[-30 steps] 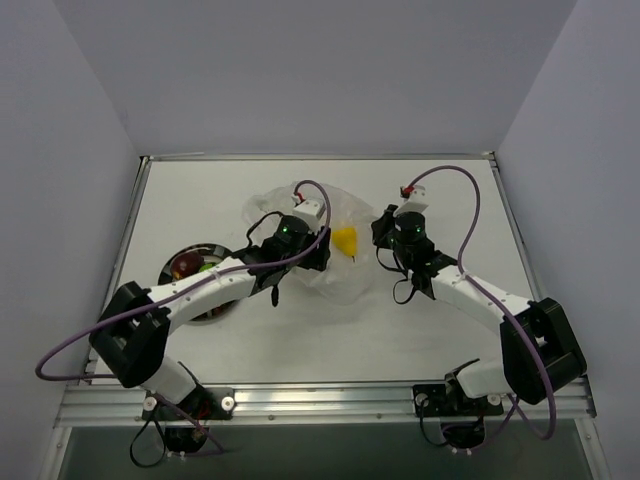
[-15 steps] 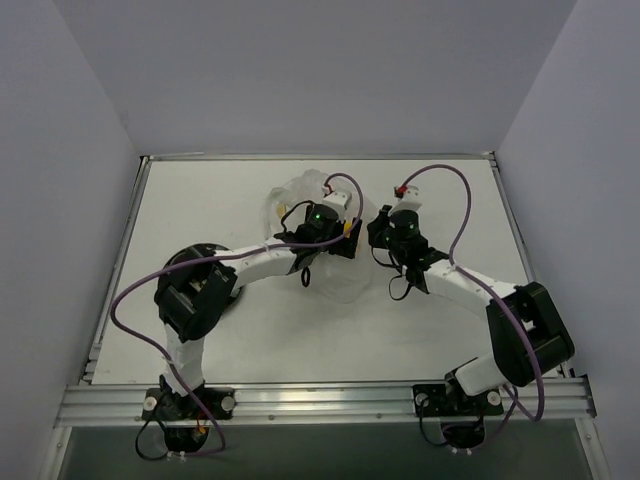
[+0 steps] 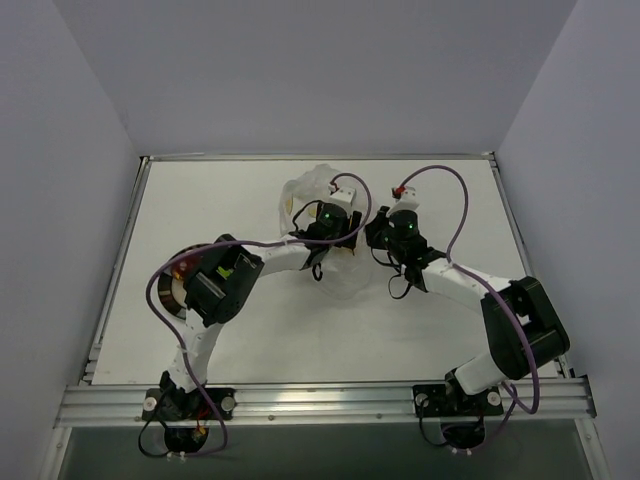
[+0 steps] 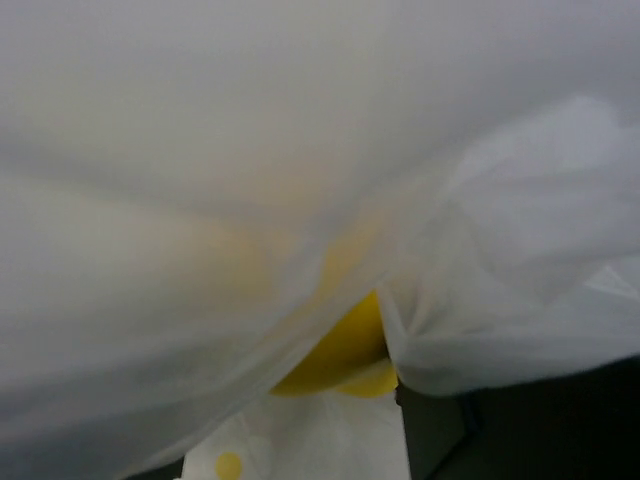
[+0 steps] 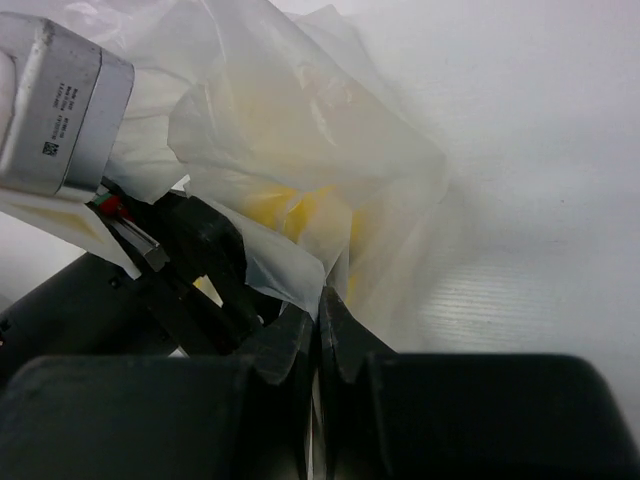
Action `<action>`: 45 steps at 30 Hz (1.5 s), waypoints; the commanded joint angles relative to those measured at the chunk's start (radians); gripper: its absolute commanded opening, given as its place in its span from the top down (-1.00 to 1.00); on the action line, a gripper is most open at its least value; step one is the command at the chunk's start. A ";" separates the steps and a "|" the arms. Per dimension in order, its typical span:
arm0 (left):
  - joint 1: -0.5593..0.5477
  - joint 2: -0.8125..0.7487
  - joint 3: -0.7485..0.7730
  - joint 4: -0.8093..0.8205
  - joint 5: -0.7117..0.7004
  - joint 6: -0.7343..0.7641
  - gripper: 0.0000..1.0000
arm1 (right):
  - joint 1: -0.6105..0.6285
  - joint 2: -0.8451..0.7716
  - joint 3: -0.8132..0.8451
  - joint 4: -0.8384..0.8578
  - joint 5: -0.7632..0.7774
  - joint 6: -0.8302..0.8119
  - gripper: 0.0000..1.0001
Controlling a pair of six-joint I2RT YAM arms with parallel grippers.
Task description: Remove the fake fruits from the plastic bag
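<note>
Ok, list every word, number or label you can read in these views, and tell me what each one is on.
On the silver camera box at the left wrist: a small label with a few lines of print, too small and blurred to read.
On the plastic bag: only yellow spots, no lettering.
Top view and left wrist view: no readable text.

Plastic bag [image 4: 300,150] folds veil yellow fruit [image 4: 345,348].
</note>
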 commanded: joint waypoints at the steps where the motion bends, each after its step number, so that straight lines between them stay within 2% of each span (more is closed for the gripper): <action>1: 0.016 -0.026 0.034 0.069 -0.042 0.018 0.24 | -0.015 -0.024 0.008 0.050 -0.012 0.007 1.00; 3: 0.017 -0.059 0.006 0.099 -0.041 0.012 0.40 | -0.020 -0.034 -0.002 0.050 -0.012 0.007 1.00; 7: 0.010 -0.148 -0.108 0.138 -0.013 0.003 0.50 | -0.038 -0.029 -0.005 0.048 -0.012 0.007 1.00; 10: 0.005 -0.271 -0.211 0.178 0.049 -0.036 0.55 | -0.041 -0.012 -0.002 0.051 0.016 0.009 1.00; 18: 0.007 -0.490 -0.408 0.262 0.146 -0.178 0.57 | -0.037 0.005 -0.055 0.102 0.023 0.027 1.00; 26: 0.016 -0.647 -0.495 0.256 0.287 -0.298 0.57 | 0.019 -0.041 -0.071 0.062 0.103 -0.003 1.00; 30: 0.023 -0.756 -0.549 0.255 0.245 -0.307 0.58 | 0.104 -0.082 -0.098 0.080 0.166 -0.051 1.00; 34: 0.027 -0.858 -0.568 0.210 0.139 -0.294 0.58 | 0.196 -0.182 -0.248 0.249 0.180 -0.066 1.00; 37: 0.028 -0.885 -0.569 0.187 0.036 -0.280 0.58 | 0.220 -0.285 -0.316 0.316 0.191 -0.068 1.00; 41: 0.034 -0.862 -0.520 0.141 -0.076 -0.237 0.58 | 0.238 -0.444 -0.384 0.314 0.183 -0.098 1.00; 42: 0.043 -0.854 -0.508 0.138 -0.072 -0.246 0.59 | 0.238 -0.461 -0.382 0.300 0.180 -0.102 1.00; 43: 0.063 -0.836 -0.496 0.142 -0.003 -0.260 0.59 | 0.236 -0.465 -0.372 0.247 0.183 -0.103 1.00; 45: 0.067 -0.827 -0.457 0.175 0.060 -0.287 0.59 | 0.236 -0.410 -0.292 0.150 0.232 -0.118 1.00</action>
